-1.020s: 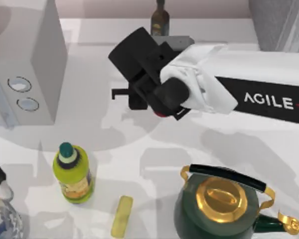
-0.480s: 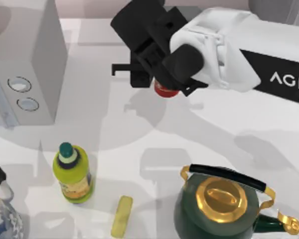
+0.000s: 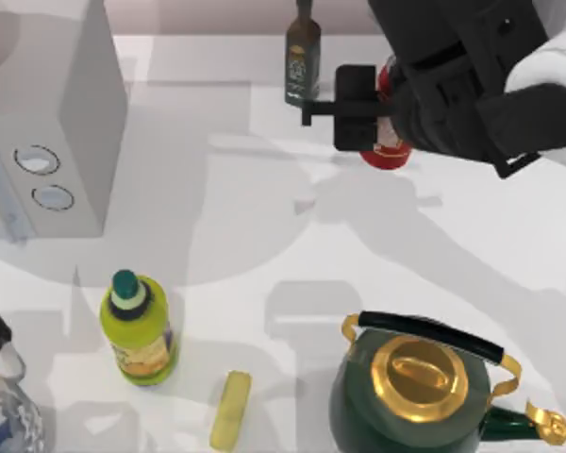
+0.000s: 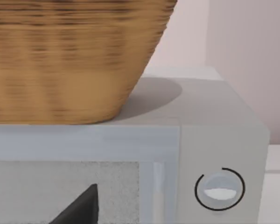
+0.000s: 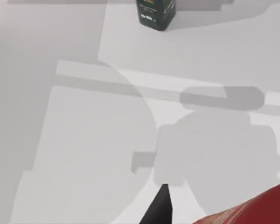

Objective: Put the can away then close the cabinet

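right hand (image 3: 382, 118): at the counter's 1 o'clock, up off the surface, shut on the can; black body covers most of it from above
can (image 3: 389, 149): red, clamped in right hand, lifted clear of the counter, its shadow on the white surface below. Only lower red body and pale label patch peek out under the hand. In the right wrist view, a red edge (image 5: 252, 210) at the corner, next to one dark fingertip (image 5: 159, 205)
dark bottle (image 3: 303, 57): upright at 12 o'clock, just beside the hand at its 9 o'clock, not touching as far as I can see. Base also in the right wrist view (image 5: 156, 13)
left hand: can't tell open or closed. Left wrist view has a dark wedge low in frame, facing the microwave front
microwave (image 3: 52, 123): grey box at the counter's 10 o'clock, two round knobs on the face. Left wrist view shows one knob (image 4: 219, 189) and the door window
basket (image 4: 70, 56): woven, sitting on top of the microwave
yellow-green bottle (image 3: 139, 326): teal cap, upright at 7 o'clock, well apart from the can
kettle (image 3: 424, 387): dark green, gold lid and spout, black handle, at 5 o'clock
yellow bar (image 3: 230, 410): flat on the counter at 6 o'clock, between bottle and kettle
blue-white vase (image 3: 5, 415): at the 8 o'clock corner, partly cut off
counter (image 3: 264, 236): white
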Action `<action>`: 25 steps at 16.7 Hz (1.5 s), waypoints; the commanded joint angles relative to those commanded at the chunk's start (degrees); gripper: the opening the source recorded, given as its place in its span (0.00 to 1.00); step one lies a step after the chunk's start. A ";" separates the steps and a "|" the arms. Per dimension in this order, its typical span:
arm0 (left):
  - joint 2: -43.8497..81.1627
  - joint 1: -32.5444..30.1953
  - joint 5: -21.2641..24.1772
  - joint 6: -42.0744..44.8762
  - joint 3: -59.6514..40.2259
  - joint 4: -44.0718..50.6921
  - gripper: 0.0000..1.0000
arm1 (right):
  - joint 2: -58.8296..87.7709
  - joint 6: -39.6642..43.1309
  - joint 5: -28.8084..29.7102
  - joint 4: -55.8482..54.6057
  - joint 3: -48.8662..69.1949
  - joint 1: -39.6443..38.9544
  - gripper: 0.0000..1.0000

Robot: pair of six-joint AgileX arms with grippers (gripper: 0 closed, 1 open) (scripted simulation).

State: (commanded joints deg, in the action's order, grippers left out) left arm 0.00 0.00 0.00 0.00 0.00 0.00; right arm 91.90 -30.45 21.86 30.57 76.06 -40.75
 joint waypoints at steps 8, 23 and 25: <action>0.00 0.00 0.00 0.00 0.00 0.00 1.00 | -35.84 11.77 -8.42 -10.20 -28.81 13.73 0.00; 0.00 0.00 0.00 0.00 0.00 0.00 1.00 | -91.90 30.45 -21.86 -30.57 -76.06 40.75 0.00; 0.00 0.00 0.00 0.00 0.00 0.00 1.00 | -91.90 30.45 -21.86 -30.57 -76.06 40.75 0.00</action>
State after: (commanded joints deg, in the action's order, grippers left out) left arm 0.00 0.00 0.00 0.00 0.00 0.00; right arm 0.00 0.00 0.00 0.00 0.00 0.00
